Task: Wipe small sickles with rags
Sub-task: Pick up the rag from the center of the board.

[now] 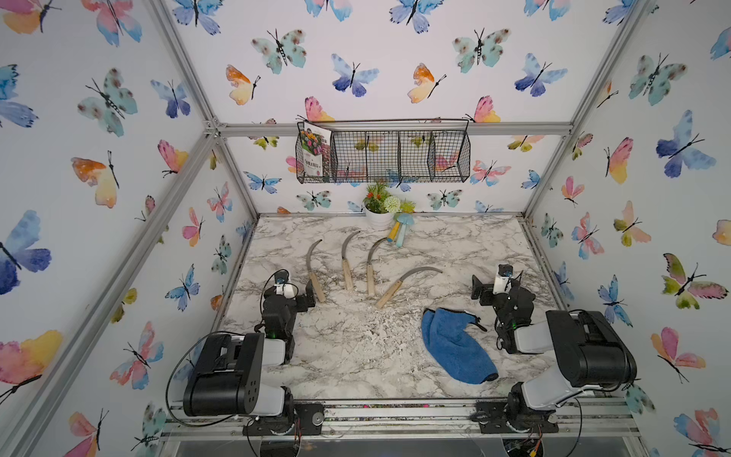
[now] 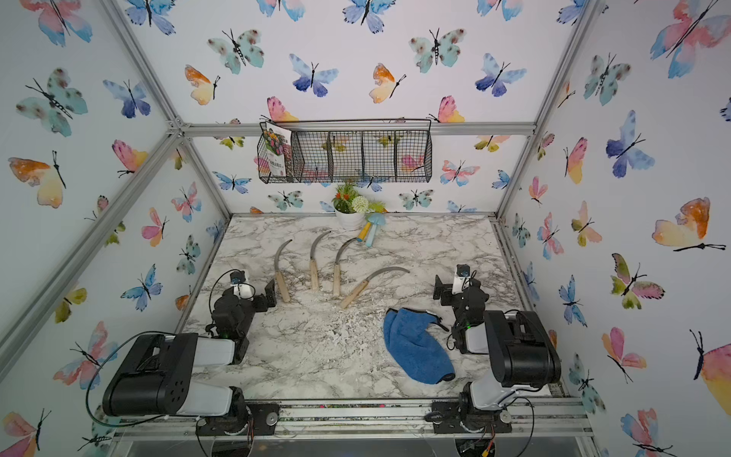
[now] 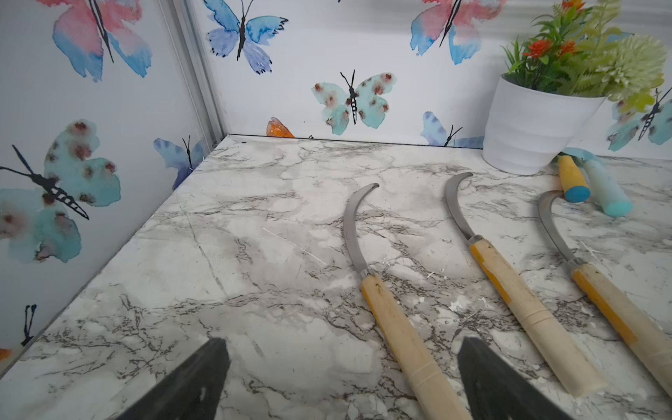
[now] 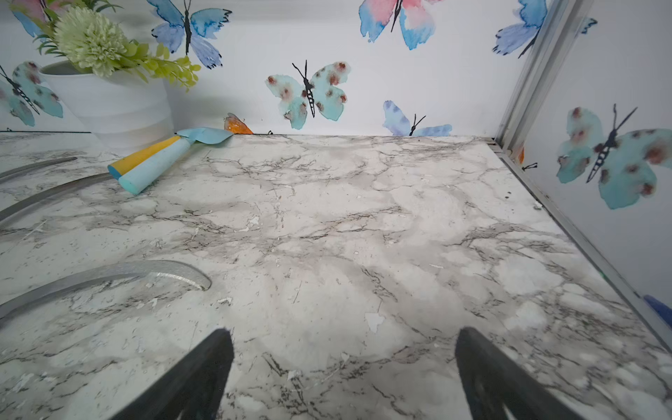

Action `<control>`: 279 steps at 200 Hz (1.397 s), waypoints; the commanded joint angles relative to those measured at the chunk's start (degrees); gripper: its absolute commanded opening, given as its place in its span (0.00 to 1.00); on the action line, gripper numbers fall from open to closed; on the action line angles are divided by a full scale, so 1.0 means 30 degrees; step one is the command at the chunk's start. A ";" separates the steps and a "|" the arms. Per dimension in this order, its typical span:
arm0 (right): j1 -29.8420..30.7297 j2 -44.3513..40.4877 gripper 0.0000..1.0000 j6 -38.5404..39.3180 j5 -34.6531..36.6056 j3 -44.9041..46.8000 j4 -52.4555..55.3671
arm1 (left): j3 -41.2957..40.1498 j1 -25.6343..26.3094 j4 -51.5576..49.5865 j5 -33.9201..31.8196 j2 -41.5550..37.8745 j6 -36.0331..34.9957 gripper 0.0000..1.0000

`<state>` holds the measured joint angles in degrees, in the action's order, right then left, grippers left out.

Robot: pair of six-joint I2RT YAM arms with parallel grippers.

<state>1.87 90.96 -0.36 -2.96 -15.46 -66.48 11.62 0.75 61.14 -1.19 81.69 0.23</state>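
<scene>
Though spread wide and empty, right gripper (image 1: 481,291) nearest blue terry rag (image 1: 455,344): behind fingers, leftward, long way running back. Left gripper (image 3: 342,343) spread too; sickle (image 3: 385,302) handle just beside right finger, blade ahead.

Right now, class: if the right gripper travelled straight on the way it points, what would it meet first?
Probably nothing near: the right gripper, jaws open, faces only bare marble tabletop up to the butterfly-papered back wall. The nearest sickle blade lies off to one side; depth is unclear.
</scene>
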 commanded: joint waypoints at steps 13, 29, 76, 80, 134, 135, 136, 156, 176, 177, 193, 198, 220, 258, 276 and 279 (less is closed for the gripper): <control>0.0080 0.0032 0.98 0.0136 0.0217 -0.0098 -0.0323 | 0.0315 0.0049 -0.0139 -0.0052 -0.0277 -0.0047 0.99; 0.0081 0.0032 0.98 0.0145 0.0219 -0.0098 -0.0340 | 0.0295 0.0052 -0.0156 -0.0044 -0.0277 -0.0049 0.99; 0.0080 0.0040 0.98 0.0123 0.0202 -0.0106 -0.0339 | 0.0314 0.0062 -0.0137 -0.0050 -0.0277 -0.0059 0.99; 0.0080 0.0033 0.98 0.0137 0.0211 -0.0107 -0.0335 | 0.0317 0.0059 -0.0137 -0.0043 -0.0281 -0.0048 0.99; 0.0082 -0.0055 0.98 0.0174 0.0193 -0.0001 -0.0409 | 0.0261 0.0070 -0.0123 -0.0053 -0.0277 -0.0059 0.99; 0.0096 -0.0070 0.98 0.0176 0.0209 0.0013 -0.0463 | 0.0260 0.0070 -0.0116 -0.0048 -0.0277 -0.0053 0.99; 0.0088 -0.0077 0.98 0.0178 0.0247 0.0006 -0.0534 | 0.0259 0.0056 -0.0112 -0.0048 -0.0292 -0.0049 0.99; 0.0084 -0.2264 0.98 -0.0263 0.1045 -0.0496 0.2086 | 0.0052 0.0064 0.0667 -0.0642 -0.0868 0.0085 0.99; 0.0097 -0.5045 0.98 -0.2138 0.1936 -0.2109 0.8026 | 0.1301 0.0055 -0.3757 -0.2009 -0.2795 0.1360 0.99; 0.0103 -0.5128 0.98 -0.2166 0.1916 -0.2140 0.8208 | 0.1439 0.0063 -0.4101 -0.2110 -0.2913 0.1492 0.99; 0.0081 -0.6587 0.98 -0.2865 0.0795 -0.3030 1.0490 | 0.3453 0.0068 -1.0244 -0.2932 -0.4883 0.2383 0.99; 0.0080 -0.7132 0.98 -0.3860 0.0605 -0.3330 1.1322 | 0.3453 0.0098 -1.0571 -0.3051 -0.5444 0.2478 0.99; 0.0080 -0.9240 0.98 -0.8593 0.0141 -0.4769 1.6146 | 0.0828 0.0083 -0.8421 -0.2692 -0.9208 0.3538 0.99; 0.0022 -1.2477 0.98 -0.9471 -0.2951 -0.4712 1.7968 | -0.1449 0.0022 -1.3684 -0.5856 -1.7862 1.0020 0.99; 0.0025 -1.4096 0.98 -0.9875 -0.4597 -0.4167 1.7796 | -0.2466 -0.0009 -1.4975 -0.6999 -2.0602 1.0891 0.99; 0.0022 -1.4342 0.98 -0.9984 -0.4622 -0.4078 1.7816 | -0.2664 -0.0009 -1.5168 -0.7335 -2.0930 1.1208 0.99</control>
<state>1.85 53.19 -26.26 -9.17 -28.62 -17.78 6.81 0.86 27.55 -14.39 28.34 22.17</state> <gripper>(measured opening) 0.982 0.987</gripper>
